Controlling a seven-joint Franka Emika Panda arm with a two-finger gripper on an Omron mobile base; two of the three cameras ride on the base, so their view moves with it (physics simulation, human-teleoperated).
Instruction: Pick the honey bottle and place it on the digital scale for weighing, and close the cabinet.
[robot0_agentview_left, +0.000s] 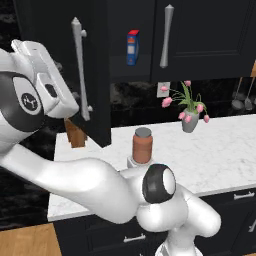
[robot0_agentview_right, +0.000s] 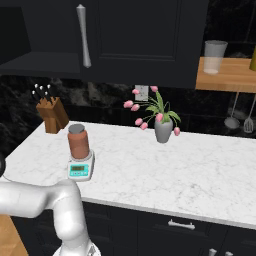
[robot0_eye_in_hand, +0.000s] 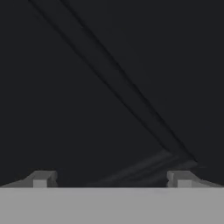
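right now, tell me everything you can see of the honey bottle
The honey bottle is a reddish-brown cylindrical jar with a round grey lid, matte and opaque as rendered. It stands upright on the weighing plate of the digital scale, near the left end of the white marble counter. Nothing else touches it; the knife block stands apart behind it, and the flower vase is well off to its right.

You'll find no legible text here. The scale (robot0_agentview_right: 80, 169), lower left of the right base view, shows a teal display with marks too small to read; the carton (robot0_agentview_left: 132, 47), upper centre, perhaps carries a label, blurred.
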